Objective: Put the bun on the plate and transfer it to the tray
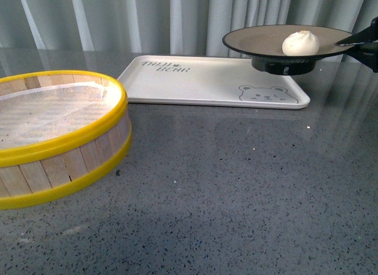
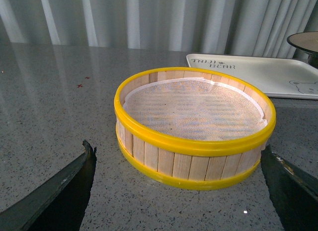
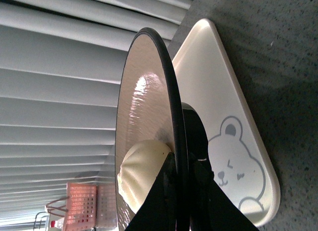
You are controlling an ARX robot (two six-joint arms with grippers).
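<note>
Front view is filled mostly by a dark grey speckled surface (image 1: 236, 186), with a pale pleated curtain (image 1: 177, 20) hanging behind it. On the robot's left stands a round wooden steamer basket (image 1: 65, 168) with yellow bands at top and bottom and a white mesh liner inside. It is well apart from the tray (image 1: 195, 86). The tray lies flat further back and to the right, cream-white, with grey lettering near its far left corner and a bear face at its near right corner.

The plate (image 1: 260, 41) is over the tray's far right part, held level, its black rim and dark foot showing. Whether the foot touches the tray cannot be told. The bun (image 1: 300, 43) sits on the plate's beige inside, toward the right side, close to the rim.

The right tool (image 1: 349, 45) reaches in from the right edge and is clamped on the plate's rim just beside the bun. The right wrist view shows the same grip, one dark finger (image 3: 164, 201) inside the rim against the bun and one outside by the foot.

The left wrist view shows the left tool (image 2: 176, 166) spread wide and gripping nothing. Its two dark fingers (image 2: 59, 191) are low over the surface, short of the basket and not touching it.
</note>
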